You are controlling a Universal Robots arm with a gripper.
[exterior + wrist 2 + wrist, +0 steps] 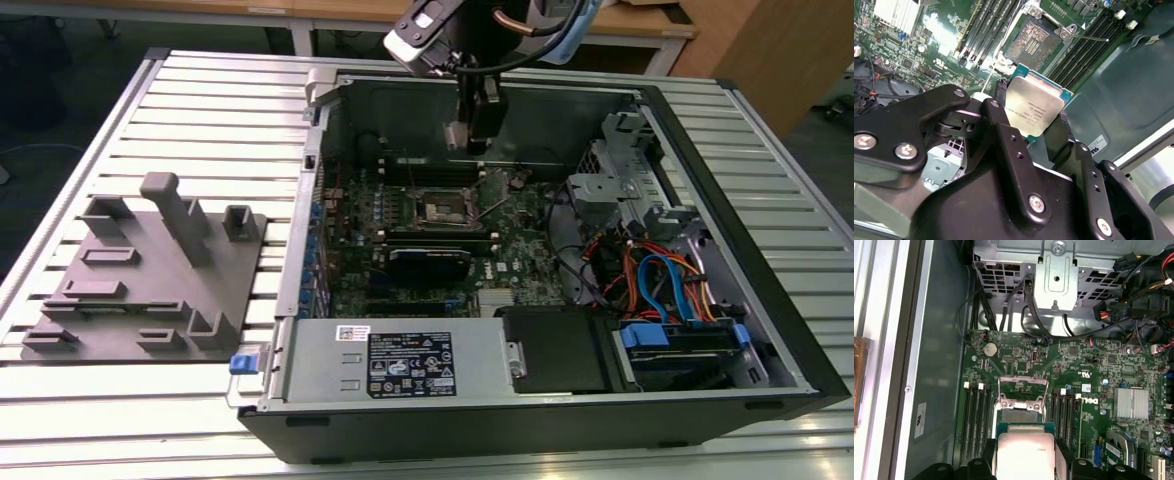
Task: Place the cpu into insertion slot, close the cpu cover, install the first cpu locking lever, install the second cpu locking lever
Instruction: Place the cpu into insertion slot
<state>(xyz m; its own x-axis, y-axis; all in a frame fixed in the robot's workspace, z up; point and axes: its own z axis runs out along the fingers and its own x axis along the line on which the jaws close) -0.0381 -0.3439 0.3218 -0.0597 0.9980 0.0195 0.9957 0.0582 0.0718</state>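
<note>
We are gripping the cpu point(1035, 106) firmly in the gripper point(470, 138), hovering near the open insertion slot point(1033, 42) (its cpu cover point(1021, 390) standing raised). We are judging step one underway: placing calls for squaring it over the slot.

A: The cpu point(1036, 107), a small flat square chip with a dull silver-grey metal top and green rim: where is it?
B: Off the board and tilted, 2 opposite edges pinched in the black gripper point(1030, 122), near the socket but apart from it.
A: And the insertion slot point(1033, 42), the square dark-centred socket with a silver rim?
B: Bare, contacts showing. The cpu cover point(1022, 390), a thin silver frame plate with a cut-out centre, stands raised at 1 side.
</note>
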